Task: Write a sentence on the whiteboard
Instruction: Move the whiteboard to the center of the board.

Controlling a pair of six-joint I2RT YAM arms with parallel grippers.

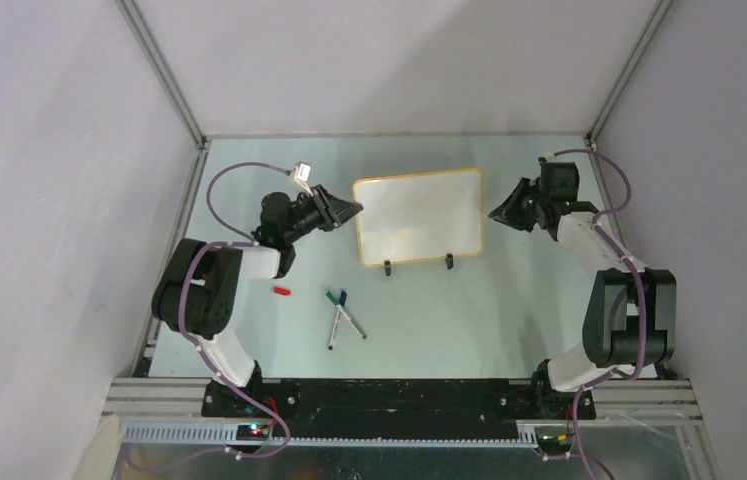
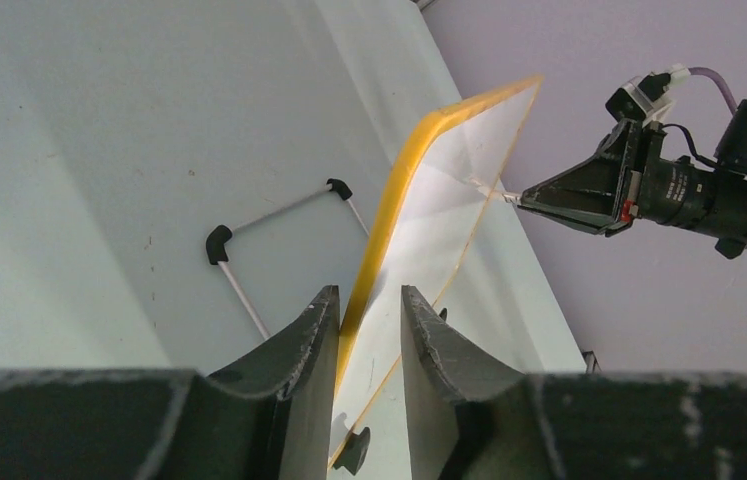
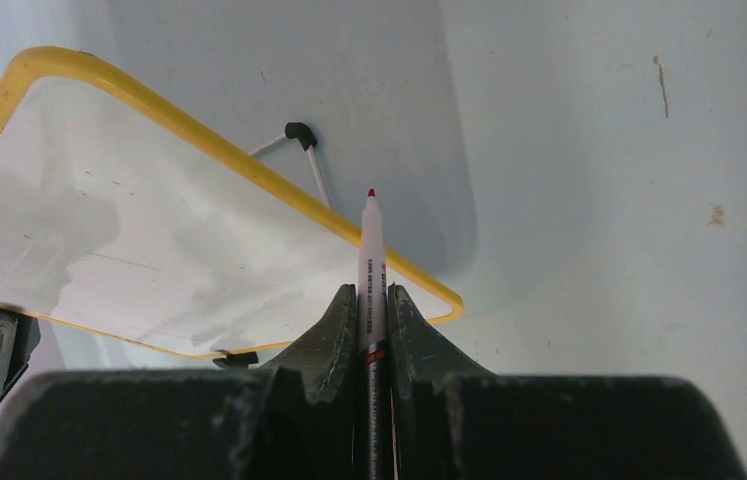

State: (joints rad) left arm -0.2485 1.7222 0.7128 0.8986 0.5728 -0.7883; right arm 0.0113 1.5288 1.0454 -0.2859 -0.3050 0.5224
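We firm the left hand astride the whiteboard edge, grip unclear; the right hand clamps the marker.

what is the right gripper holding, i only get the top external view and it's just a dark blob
Observer: The right gripper is shut on a marker. It is uncapped, and its red tip sticks out past the fingertips.
Operator: ok and has the left one got the board
Observer: The left gripper straddles the whiteboard at its orange edge, one finger on each side. I cannot tell whether it pinches it.
Operator: what props the board up from behind
Observer: A thin wire stand with black corner caps runs out behind it on the table.
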